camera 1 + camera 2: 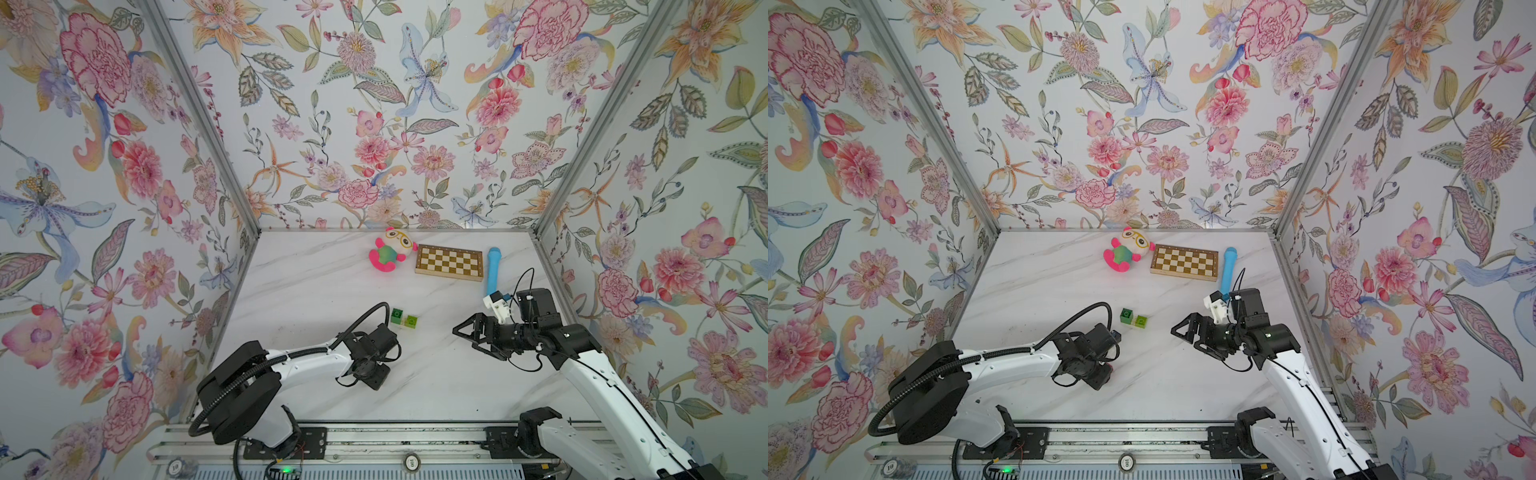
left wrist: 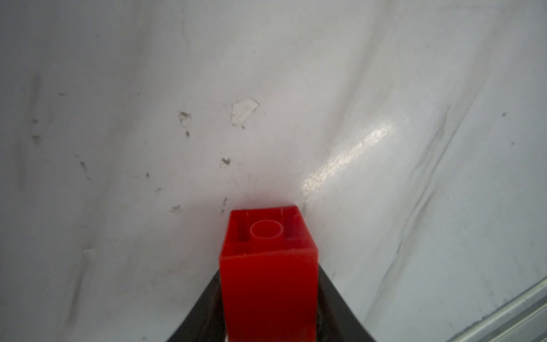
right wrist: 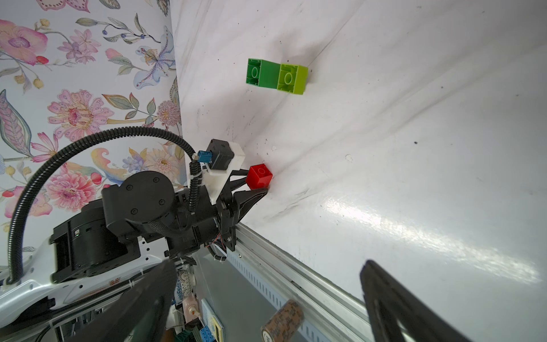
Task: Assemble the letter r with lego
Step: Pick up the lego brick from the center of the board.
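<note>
A dark green brick (image 1: 397,315) and a lime green brick (image 1: 411,321) lie joined on their sides mid-table; the right wrist view shows their hollow undersides (image 3: 262,72). My left gripper (image 2: 269,296) is opening around the red brick (image 2: 268,266), a black finger on each side, with the brick down at the marble near the front left. The right wrist view shows that red brick (image 3: 260,177) at the tips of the left fingers. In both top views the left wrist hides it. My right gripper (image 1: 463,337) hovers open and empty to the right of the green pair. No letter r figure is in view.
At the back stand a pink plush toy (image 1: 390,253), a wooden chessboard (image 1: 449,262) and a blue handle (image 1: 493,270). Floral walls close three sides. A metal rail (image 1: 374,440) runs along the front edge, with a brown roll (image 3: 282,321) beyond it.
</note>
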